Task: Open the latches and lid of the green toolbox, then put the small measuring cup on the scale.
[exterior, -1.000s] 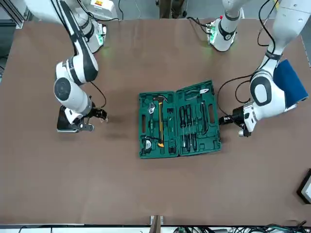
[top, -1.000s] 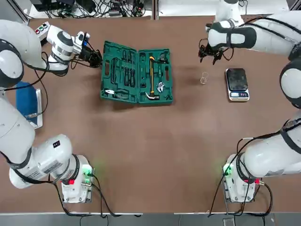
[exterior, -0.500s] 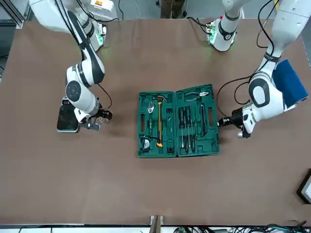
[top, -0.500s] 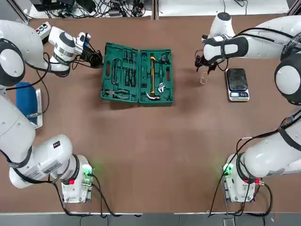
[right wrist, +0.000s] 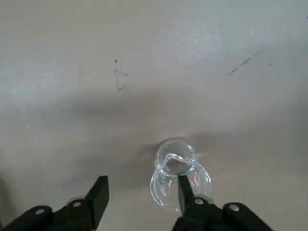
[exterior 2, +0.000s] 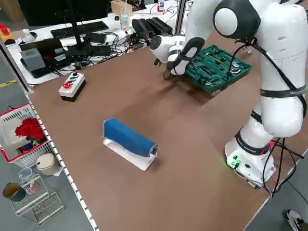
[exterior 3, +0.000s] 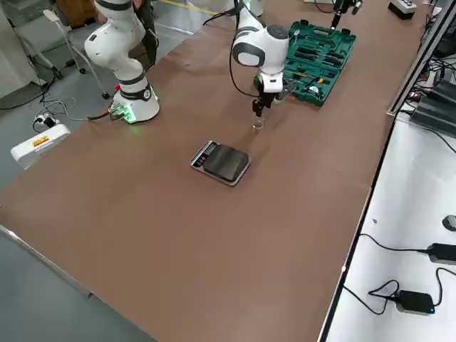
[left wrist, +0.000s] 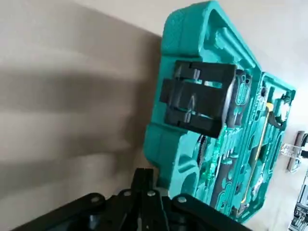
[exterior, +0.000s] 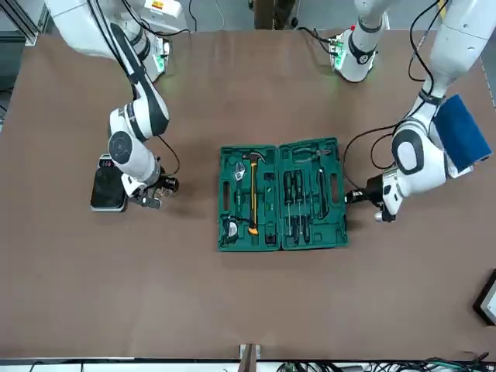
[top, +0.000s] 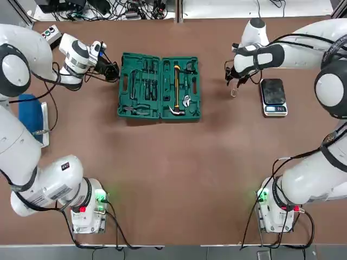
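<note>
1. Brown surface [top: 173, 162] carrying everything, both arms reaching across it.
2. Green toolbox [top: 159, 85] lying open but not quite flat, lid [top: 139, 85] folded out toward the left arm, hammer and screwdrivers showing in the recesses.
3. Scale [top: 272, 96] resting near the right arm, platform bare.
4. Left pincer [top: 111, 71] just beside the outer edge of the lid, fingers pressed together, gripping nothing.
5. Right pincer [right wrist: 139, 195] lowered over the small measuring cup [right wrist: 177, 174], fingers apart, one finger at the rim of the cup, the other clear of it.
6. Small measuring cup standing upright on the surface, near the scale, between scale and toolbox.
</note>
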